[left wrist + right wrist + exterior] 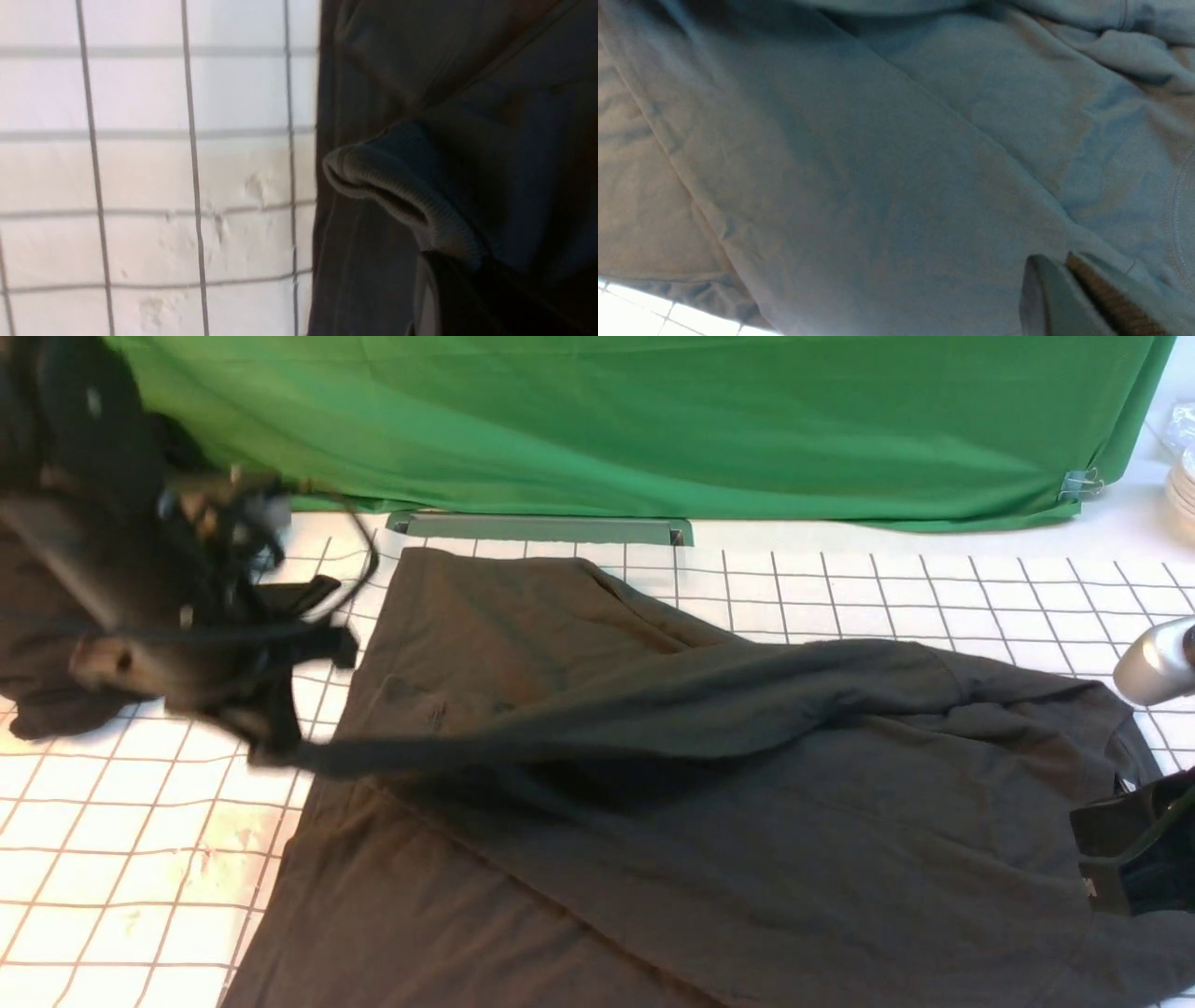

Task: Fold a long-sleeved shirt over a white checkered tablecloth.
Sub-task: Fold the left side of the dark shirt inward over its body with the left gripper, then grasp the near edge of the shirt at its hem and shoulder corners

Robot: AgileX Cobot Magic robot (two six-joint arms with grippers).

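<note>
- The long-sleeved shirt (pixel 840 859) lies spread and partly folded over the white checkered tablecloth (pixel 84 859), covering the middle and near part of the table.
- The left end effector (pixel 275 747) is clenched on a sleeve's ribbed cuff, held raised at the shirt's left side; from there the sleeve stretches right, across the body of the shirt.
- The right end effector (pixel 1064 261) is closed, its tips together; in the front view it is at the shirt's right side. Whether any fabric is pinched there, I cannot tell.
- A heap of black cloth (pixel 56 653) sits at the far left.
</note>
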